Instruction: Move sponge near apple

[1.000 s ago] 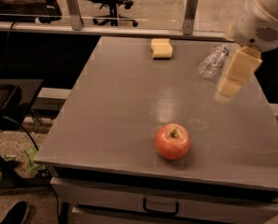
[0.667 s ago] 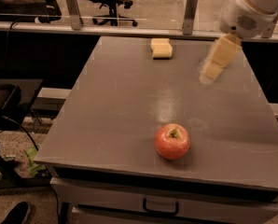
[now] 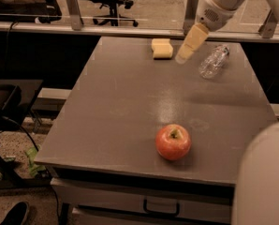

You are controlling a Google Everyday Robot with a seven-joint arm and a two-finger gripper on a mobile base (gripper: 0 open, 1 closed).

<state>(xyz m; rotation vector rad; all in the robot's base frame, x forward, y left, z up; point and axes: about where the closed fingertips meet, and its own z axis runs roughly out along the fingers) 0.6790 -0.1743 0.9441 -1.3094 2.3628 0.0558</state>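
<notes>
The pale yellow sponge (image 3: 162, 48) lies at the far edge of the grey table (image 3: 116, 107), left of centre. The red apple (image 3: 173, 142) with a yellowish patch at its stem sits near the table's front edge. My gripper (image 3: 182, 57) hangs above the far part of the table, its pale blocky fingers (image 3: 191, 42) pointing down and left, just right of the sponge and a little above it. It holds nothing that I can see.
A clear plastic bottle (image 3: 213, 61) lies on its side right of the gripper. A rail with posts (image 3: 74, 3) runs behind the table. Office chairs stand beyond it. A drawer handle (image 3: 160, 207) shows under the front edge. The robot's body (image 3: 263, 182) fills the lower right.
The gripper has moved left across the far side of the table, from over the bottle to beside the sponge. The bottle now shows uncovered. Sponge and apple have not moved.
</notes>
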